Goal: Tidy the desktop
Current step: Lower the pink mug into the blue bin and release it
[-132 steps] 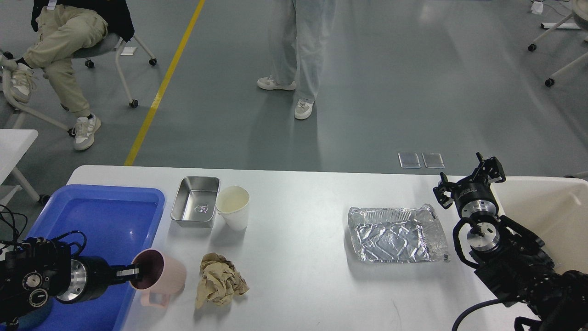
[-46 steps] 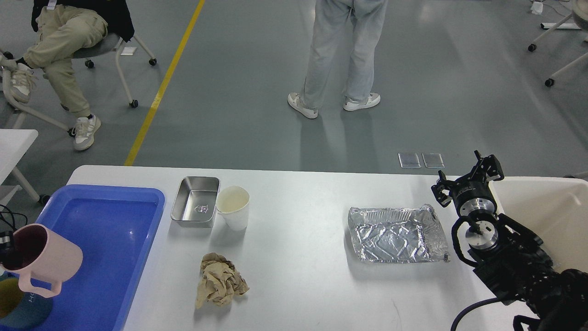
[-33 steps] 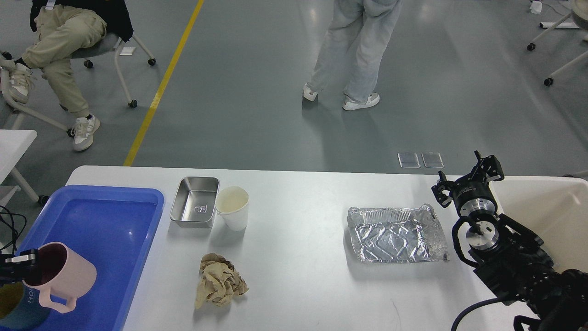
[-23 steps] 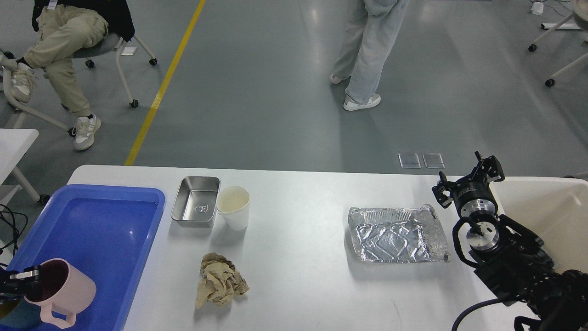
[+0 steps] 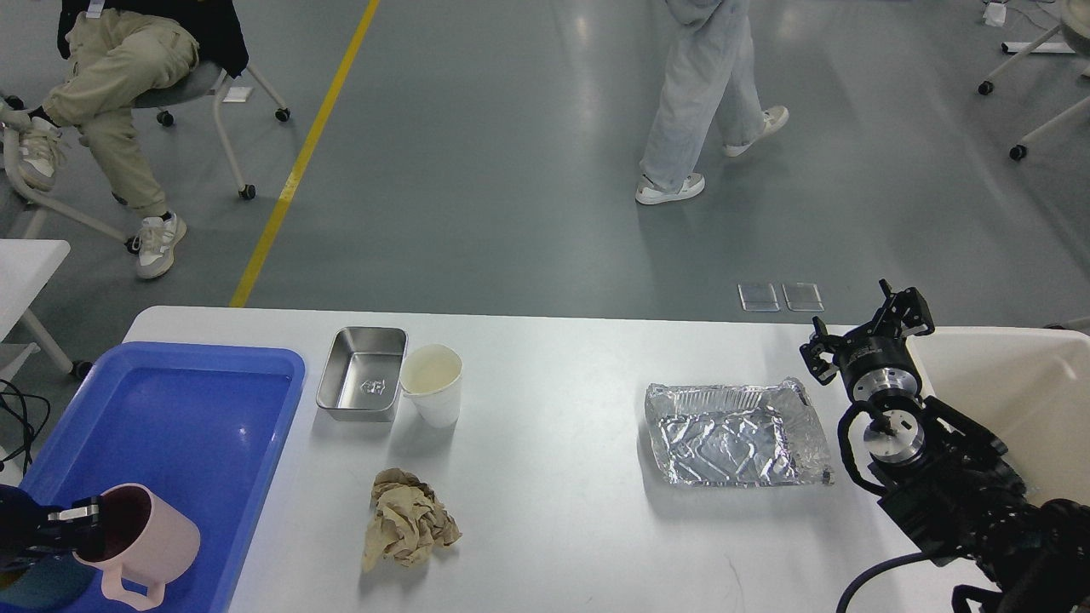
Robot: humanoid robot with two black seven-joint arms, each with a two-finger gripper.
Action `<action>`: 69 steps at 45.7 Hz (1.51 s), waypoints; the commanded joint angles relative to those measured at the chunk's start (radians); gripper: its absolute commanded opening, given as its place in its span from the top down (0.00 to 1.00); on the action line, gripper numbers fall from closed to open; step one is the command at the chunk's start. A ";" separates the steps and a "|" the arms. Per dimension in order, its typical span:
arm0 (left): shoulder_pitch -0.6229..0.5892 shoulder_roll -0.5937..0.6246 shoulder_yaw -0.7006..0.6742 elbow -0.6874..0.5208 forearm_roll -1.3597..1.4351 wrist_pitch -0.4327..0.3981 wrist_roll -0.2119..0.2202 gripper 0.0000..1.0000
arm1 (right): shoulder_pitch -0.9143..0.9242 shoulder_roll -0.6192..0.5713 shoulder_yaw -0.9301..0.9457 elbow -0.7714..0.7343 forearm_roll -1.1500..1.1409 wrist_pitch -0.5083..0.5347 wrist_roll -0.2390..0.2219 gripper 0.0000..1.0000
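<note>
The desktop (image 5: 553, 426) is a wide white tabletop. On it lie a crumpled brown paper wad (image 5: 407, 519), a white paper cup (image 5: 433, 383), a steel tin (image 5: 362, 383) and a crumpled foil tray (image 5: 737, 434). My left gripper (image 5: 81, 521) is at the bottom left, shut on the rim of a pink mug (image 5: 145, 549), which it holds upright low over the near part of the blue tray (image 5: 196, 400). My right gripper (image 5: 864, 334) is open and empty above the table's far right edge, just beyond the foil tray's right end.
A cream-white bin (image 5: 1013, 392) stands to the right of my right arm. A dark teal vessel (image 5: 34, 587) sits in the tray's near-left corner, beside the mug. A person walks on the floor beyond the table; another sits at far left.
My left gripper carried the pink mug from the desktop leftward over the blue tray, then lowered it toward the tray's near part. The right arm has not moved. The standing person walked right.
</note>
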 commanded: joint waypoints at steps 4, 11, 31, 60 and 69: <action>0.002 0.008 -0.006 0.001 0.000 0.008 -0.003 0.88 | -0.004 0.000 0.000 0.000 0.000 0.000 0.000 0.00; -0.001 0.009 -0.009 -0.002 0.000 0.005 -0.003 0.79 | 0.001 0.000 0.000 0.000 0.000 0.001 0.000 0.00; -0.003 0.015 -0.027 -0.019 0.000 -0.003 -0.003 0.73 | 0.002 0.000 0.000 0.000 0.000 0.000 0.000 0.00; -0.036 0.183 -0.471 -0.194 -0.014 -0.222 -0.003 0.57 | 0.009 0.004 0.000 0.000 0.000 -0.002 0.000 0.00; -0.118 0.212 -0.475 -0.189 -0.055 -0.226 -0.003 0.45 | 0.005 0.004 0.000 0.000 0.000 0.000 0.002 0.00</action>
